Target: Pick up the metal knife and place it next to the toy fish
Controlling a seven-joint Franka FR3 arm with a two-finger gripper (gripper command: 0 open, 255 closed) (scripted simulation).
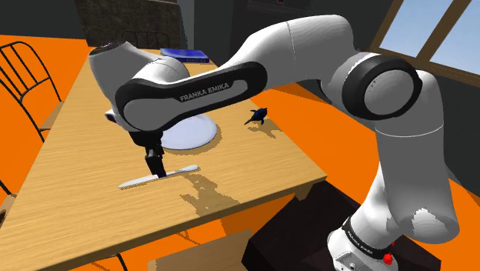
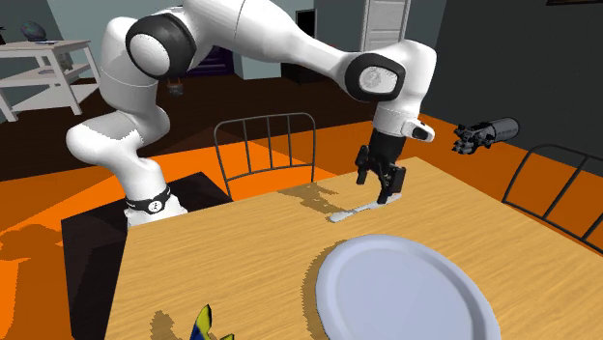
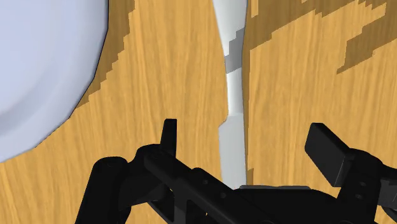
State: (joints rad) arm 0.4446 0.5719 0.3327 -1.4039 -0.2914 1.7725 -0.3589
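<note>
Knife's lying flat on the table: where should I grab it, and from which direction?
Come straight down from above and close across the knife near its middle. It lies flat on the table, long and thin, so only its narrow width offers a pinch. The open gripper straddles it.

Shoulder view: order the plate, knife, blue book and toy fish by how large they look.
1. plate, though the arm covers part of it.
2. knife, long but thin.
3. blue book, shorter than the knife; it lies farther from the camera, so this rank is unsure.
4. toy fish, smallest.
</note>
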